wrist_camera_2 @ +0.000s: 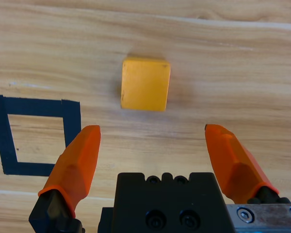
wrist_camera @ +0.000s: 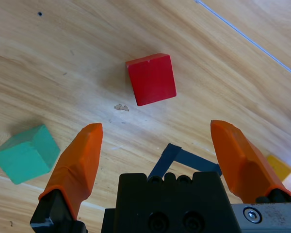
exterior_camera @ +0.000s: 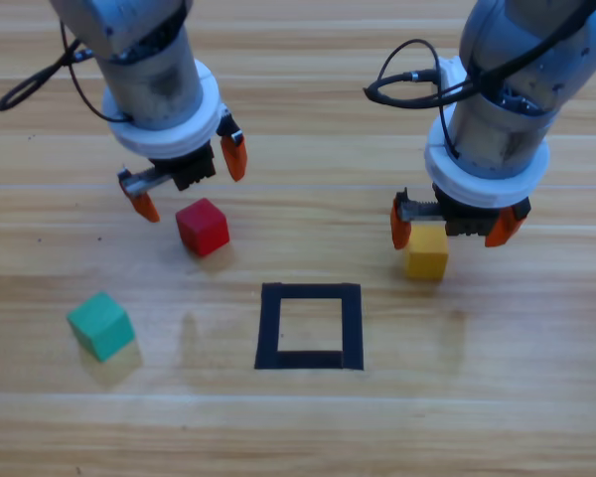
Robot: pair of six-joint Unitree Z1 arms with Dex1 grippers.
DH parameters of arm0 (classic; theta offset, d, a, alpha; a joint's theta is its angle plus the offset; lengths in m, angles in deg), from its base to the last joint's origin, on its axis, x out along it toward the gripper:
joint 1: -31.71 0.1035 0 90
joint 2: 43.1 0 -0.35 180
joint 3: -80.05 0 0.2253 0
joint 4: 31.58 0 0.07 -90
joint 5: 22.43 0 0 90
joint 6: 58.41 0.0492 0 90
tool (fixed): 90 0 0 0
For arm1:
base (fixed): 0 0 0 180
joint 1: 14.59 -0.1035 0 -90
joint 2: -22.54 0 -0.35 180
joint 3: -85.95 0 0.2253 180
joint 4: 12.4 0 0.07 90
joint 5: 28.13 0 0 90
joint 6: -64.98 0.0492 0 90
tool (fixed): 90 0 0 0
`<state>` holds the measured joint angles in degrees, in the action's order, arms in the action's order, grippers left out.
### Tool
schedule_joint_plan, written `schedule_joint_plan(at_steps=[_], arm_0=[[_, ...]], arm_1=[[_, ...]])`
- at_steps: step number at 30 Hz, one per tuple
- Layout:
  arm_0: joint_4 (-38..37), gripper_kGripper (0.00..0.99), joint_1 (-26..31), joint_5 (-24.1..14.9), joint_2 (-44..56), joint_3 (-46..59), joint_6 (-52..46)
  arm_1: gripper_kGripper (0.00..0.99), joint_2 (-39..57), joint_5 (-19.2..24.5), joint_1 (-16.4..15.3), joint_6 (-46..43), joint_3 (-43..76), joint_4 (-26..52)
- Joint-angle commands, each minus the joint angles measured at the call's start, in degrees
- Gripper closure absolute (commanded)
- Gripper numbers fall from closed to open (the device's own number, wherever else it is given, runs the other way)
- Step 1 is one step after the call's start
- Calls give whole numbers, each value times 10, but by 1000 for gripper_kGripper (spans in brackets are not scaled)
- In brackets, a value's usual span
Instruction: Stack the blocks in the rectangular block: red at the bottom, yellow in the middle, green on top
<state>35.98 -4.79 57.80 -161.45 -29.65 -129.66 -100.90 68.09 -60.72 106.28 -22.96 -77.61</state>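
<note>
Wooden bench (exterior_camera: 308,437) with plank grain, both arms coming down from the top edge. Left end effector (exterior_camera: 191,182) hovers above and just behind the red cube (exterior_camera: 203,227), jaws spread wide, nothing between them. Left wrist view: red cube (wrist_camera: 151,79) sits ahead of the open jaws, centred between them but apart, not touched. Green cube (exterior_camera: 100,325) lies on bare wood at lower left, well apart from the red one and well left of the tape square (exterior_camera: 310,326); in the left wrist view the green cube (wrist_camera: 25,153) is beside the left jaw, off to the side, and a corner of the tape square (wrist_camera: 170,156) shows just past the black body.

Right end effector (exterior_camera: 457,225) is over the yellow cube (exterior_camera: 427,249), jaws open and straddling its back edge from above as seen in the high view. Right wrist view: yellow cube (wrist_camera_2: 145,84) lies ahead of the jaws, between their lines, gap on both sides, no contact. Tape square (wrist_camera_2: 36,135) shows to the left of the left jaw in that view.

Tape square holds only bare wood. Yellow cube is near its upper right corner, outside; red cube is up and left of it, outside. All three cubes rest flat on the bench, none stacked
</note>
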Motion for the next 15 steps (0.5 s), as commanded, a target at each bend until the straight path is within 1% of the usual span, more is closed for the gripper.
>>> schedule_joint_plan(at_steps=[1,5,12,14,15], arm_0=[[4,45,25,20,-48,-4,-9],[4,44,34,35,-65,-7,-13],[4,45,49,36,-82,-20,-28],[4,45,52,37,-92,-29,-27],[4,45,52,37,-96,-30,-27]], arm_1=[[62,-60,-16,27,-4,-14,22],[67,-75,-26,32,-10,-17,31],[70,-93,-31,34,-11,-23,42],[123,-101,-36,38,-14,-26,46],[128,-103,-38,39,-15,-26,48]])
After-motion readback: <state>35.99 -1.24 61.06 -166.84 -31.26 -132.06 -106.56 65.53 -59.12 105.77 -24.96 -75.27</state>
